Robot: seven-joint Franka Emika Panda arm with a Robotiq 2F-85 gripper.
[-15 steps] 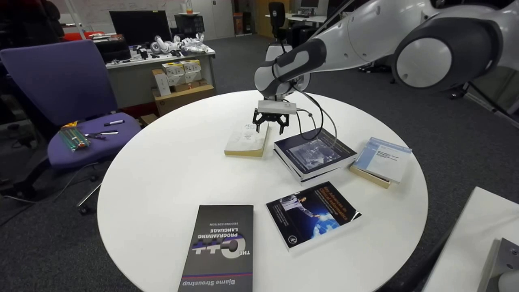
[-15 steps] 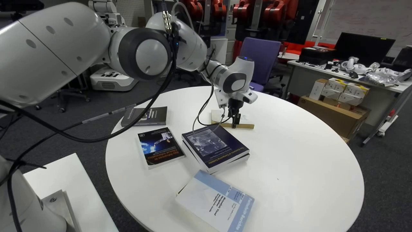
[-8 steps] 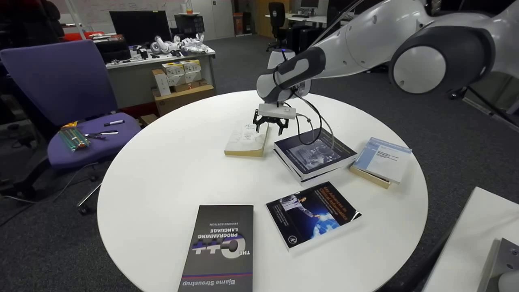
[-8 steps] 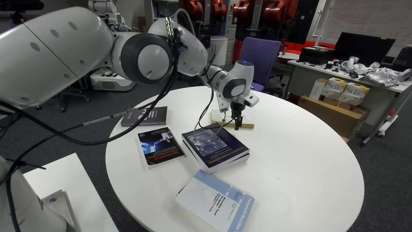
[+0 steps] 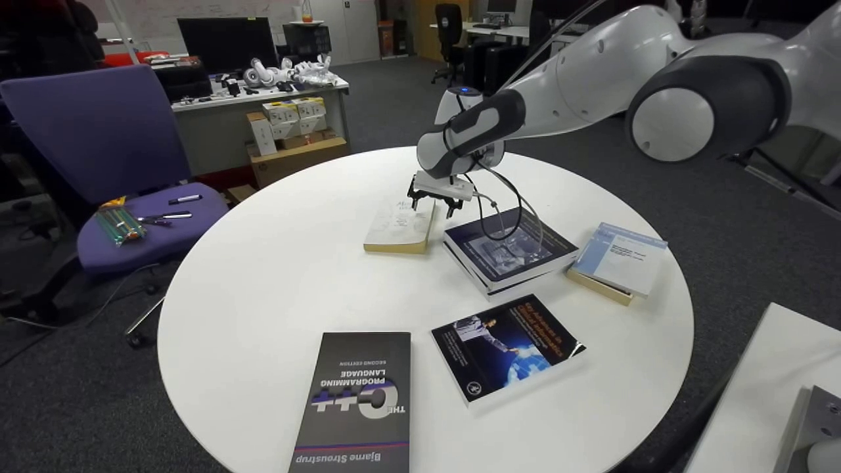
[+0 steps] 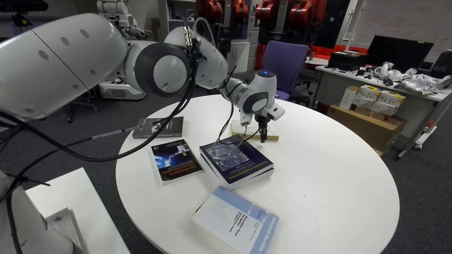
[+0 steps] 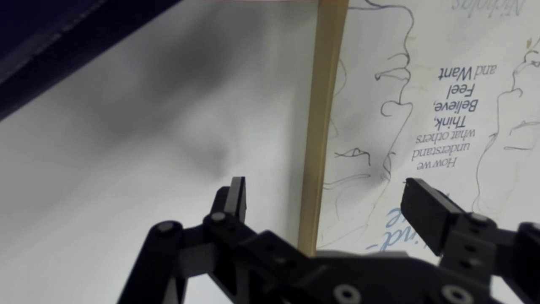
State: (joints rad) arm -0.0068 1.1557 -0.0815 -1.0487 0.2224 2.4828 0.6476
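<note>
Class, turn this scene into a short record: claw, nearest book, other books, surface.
Claw: open, holding nothing, positioned over one edge of the white paperback; contact unclear
Nearest book: that paperback, lying flat, cover up
Other books: dark blue stack; pale blue-and-white book on a cream-edged book; Clinical Informatics book; grey C++ book
Surface: white round table

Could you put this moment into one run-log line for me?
jaws: open, empty | position: hovering over edge of Think, Believe, Feel and Want book | nearby: The Elements of Computing Systems book
</note>
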